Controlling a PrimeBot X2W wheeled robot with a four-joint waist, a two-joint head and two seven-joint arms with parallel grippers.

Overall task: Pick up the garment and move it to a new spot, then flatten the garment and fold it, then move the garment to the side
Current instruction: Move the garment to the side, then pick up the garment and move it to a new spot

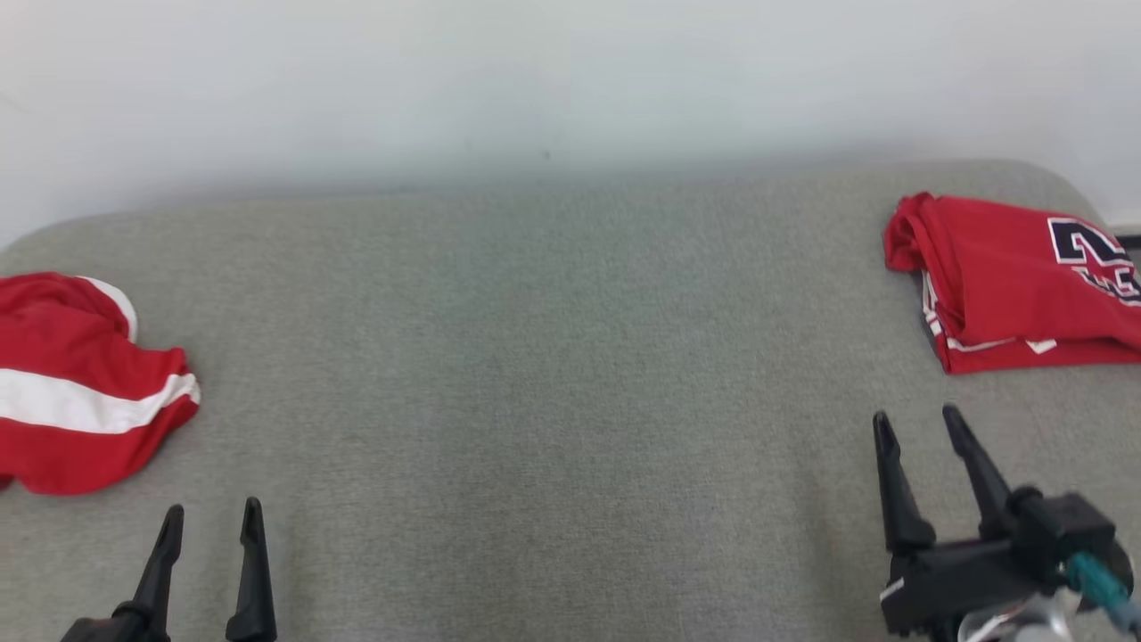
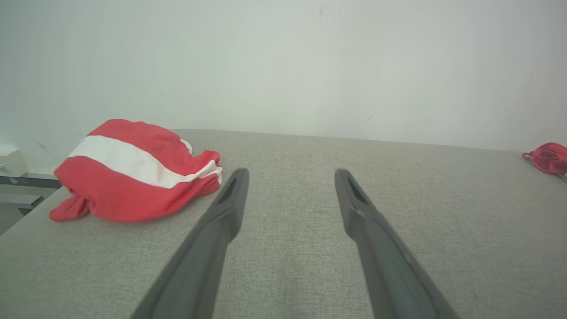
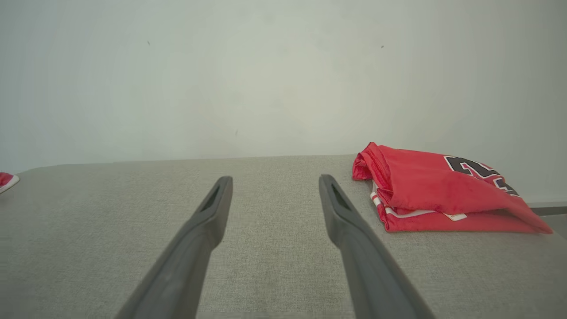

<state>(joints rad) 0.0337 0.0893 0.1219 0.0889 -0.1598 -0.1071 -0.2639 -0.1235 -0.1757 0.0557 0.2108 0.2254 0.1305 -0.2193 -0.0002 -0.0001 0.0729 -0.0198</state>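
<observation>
A crumpled red garment (image 1: 80,383) with a white stripe lies heaped at the left edge of the grey padded table (image 1: 553,374). In the left wrist view this garment (image 2: 133,173) sits just left of and beyond my fingers. My left gripper (image 1: 214,508) (image 2: 291,173) is open and empty, low at the front left, a short way to the right of the heap. A folded red jersey (image 1: 1016,285) (image 3: 438,190) with dark numerals lies flat at the far right. My right gripper (image 1: 918,415) (image 3: 275,178) stands open and empty, just in front and left of the jersey.
A pale wall (image 1: 570,80) runs behind the table's far edge. The table's rounded corners show at the far left and far right. Beyond the left edge, a low pale ledge (image 2: 17,177) shows in the left wrist view. Bare grey cloth spans the middle between the two red pieces.
</observation>
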